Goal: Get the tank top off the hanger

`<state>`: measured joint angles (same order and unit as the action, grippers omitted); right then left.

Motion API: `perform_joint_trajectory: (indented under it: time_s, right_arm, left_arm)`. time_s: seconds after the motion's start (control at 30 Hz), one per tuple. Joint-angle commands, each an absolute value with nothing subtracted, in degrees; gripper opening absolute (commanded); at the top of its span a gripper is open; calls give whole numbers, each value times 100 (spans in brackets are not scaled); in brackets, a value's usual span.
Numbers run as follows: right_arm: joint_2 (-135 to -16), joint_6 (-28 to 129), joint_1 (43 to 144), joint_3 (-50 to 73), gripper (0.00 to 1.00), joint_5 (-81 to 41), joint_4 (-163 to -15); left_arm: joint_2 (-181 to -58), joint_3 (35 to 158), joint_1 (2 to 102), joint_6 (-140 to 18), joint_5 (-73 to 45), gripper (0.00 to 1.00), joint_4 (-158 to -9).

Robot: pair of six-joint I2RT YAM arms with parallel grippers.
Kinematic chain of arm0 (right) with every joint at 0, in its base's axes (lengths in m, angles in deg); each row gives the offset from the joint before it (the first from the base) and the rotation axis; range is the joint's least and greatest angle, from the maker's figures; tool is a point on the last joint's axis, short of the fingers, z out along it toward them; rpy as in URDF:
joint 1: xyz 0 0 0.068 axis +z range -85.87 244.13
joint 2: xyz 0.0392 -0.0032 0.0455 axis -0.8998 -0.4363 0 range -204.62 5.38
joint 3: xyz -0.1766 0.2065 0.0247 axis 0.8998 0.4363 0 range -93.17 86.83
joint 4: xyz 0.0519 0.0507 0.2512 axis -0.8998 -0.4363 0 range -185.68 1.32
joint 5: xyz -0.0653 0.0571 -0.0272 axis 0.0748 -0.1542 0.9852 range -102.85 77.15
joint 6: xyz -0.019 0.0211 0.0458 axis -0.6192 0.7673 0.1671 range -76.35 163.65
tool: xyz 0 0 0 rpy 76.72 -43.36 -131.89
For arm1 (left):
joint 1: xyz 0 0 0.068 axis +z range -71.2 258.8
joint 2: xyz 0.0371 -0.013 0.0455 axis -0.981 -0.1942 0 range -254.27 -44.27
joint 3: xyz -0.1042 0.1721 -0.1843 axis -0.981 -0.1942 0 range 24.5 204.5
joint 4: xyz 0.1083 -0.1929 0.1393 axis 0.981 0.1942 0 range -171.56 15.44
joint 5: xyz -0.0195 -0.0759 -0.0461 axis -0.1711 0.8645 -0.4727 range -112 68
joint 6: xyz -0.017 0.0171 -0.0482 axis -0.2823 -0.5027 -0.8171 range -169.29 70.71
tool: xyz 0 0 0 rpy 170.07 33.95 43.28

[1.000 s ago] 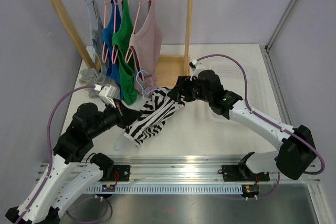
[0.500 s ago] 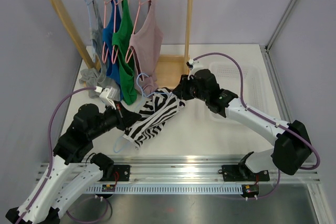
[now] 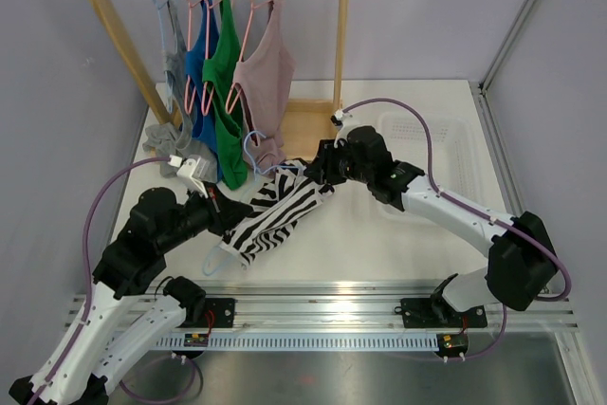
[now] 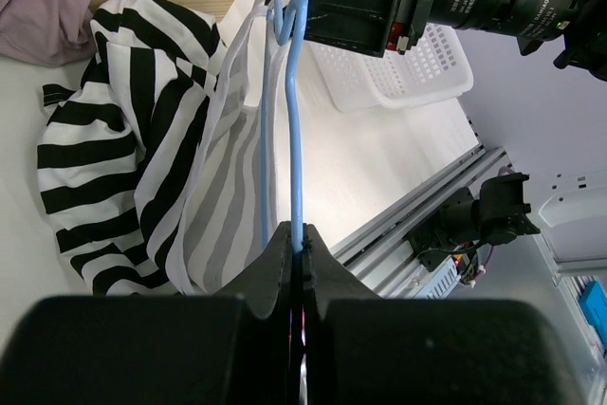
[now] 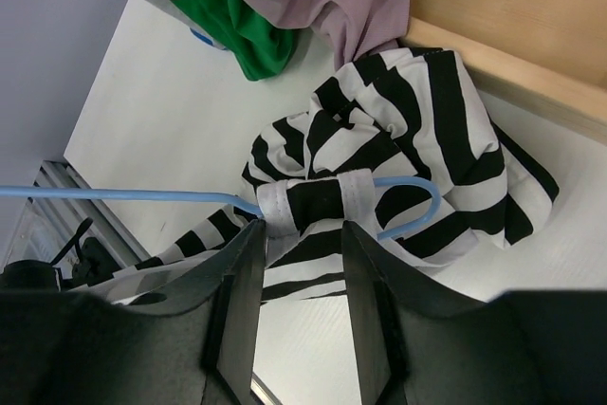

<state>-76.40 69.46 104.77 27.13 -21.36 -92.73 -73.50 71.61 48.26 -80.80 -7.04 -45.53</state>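
Striped black-and-white tank top [image 3: 277, 218] lies on the tabletop [image 3: 379, 244] between my arms, one strap looped over the blue hanger [image 4: 292, 139]. My left gripper [image 4: 301, 242] is clamped on the hanger wire. My right gripper [image 5: 303, 234] is narrowly parted, tips at that strap.

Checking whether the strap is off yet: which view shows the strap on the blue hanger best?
Right wrist: the strap wraps the blue hanger in plain sight. Left wrist shows it running along the hanger, the loop unclear. Top external shows the bunched tank top and the blue hanger, but less closely.
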Motion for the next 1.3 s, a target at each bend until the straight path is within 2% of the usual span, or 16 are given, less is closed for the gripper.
perform_joint_trajectory:
  time_s: [0.0, 0.07, 0.17, 0.27, 0.3, 0.4, 0.67, 0.73, 0.97, 1.13, 1.23, 1.27]
  right_arm:
    - [-7610, 7090, 10526, 2794, 46, -2489, -8929]
    - [-7610, 7090, 10526, 2874, 50, -2402, -8701]
    - [-7680, 7055, 10526, 2804, 45, -2269, -8736]
    - [-7724, 6959, 10526, 2690, 31, -2164, -8753]
    - [-7724, 6932, 10517, 2654, 18, -2111, -8771]
    - [-7724, 6774, 10526, 2514, 0, -1839, -8832]
    - [-7829, 6440, 10465, 1794, 0, 628, -10378]
    - [-7943, 6448, 10360, 1575, 0, 789, -10746]
    - [-7804, 6685, 10236, 1696, 0, 203, -10986]
    - [-7101, 6721, 10227, 1977, 0, -545, -10836]
    - [-6671, 6677, 10219, 2117, 0, -1257, -10758]
    - [-6539, 6729, 10227, 2188, 0, -1946, -10688]
  left_arm:
    - [-7310, 7416, 4804, -7996, -750, 0, -4799]
    - [-7310, 7407, 4804, -8032, -653, 0, -4860]
    - [-7318, 7415, 4795, -8076, -495, 0, -4939]
    - [-7318, 7442, 4804, -8093, -389, 0, -4957]
    - [-7310, 7459, 4804, -8076, -372, 0, -4940]
    - [-7301, 7512, 4804, -8014, -363, 0, -4878]
    - [-7406, 7661, 4804, -7619, -231, 0, -4430]
    - [-7371, 7731, 4804, -7601, -275, 0, -4377]
    - [-7204, 7960, 4804, -7812, -389, 0, -4965]
    - [-7318, 7925, 4804, -8189, -12, 0, -6359]
    - [-7555, 7987, 4804, -8383, 147, 0, -7237]
    - [-7590, 7943, 4804, -8435, 164, 0, -7555]
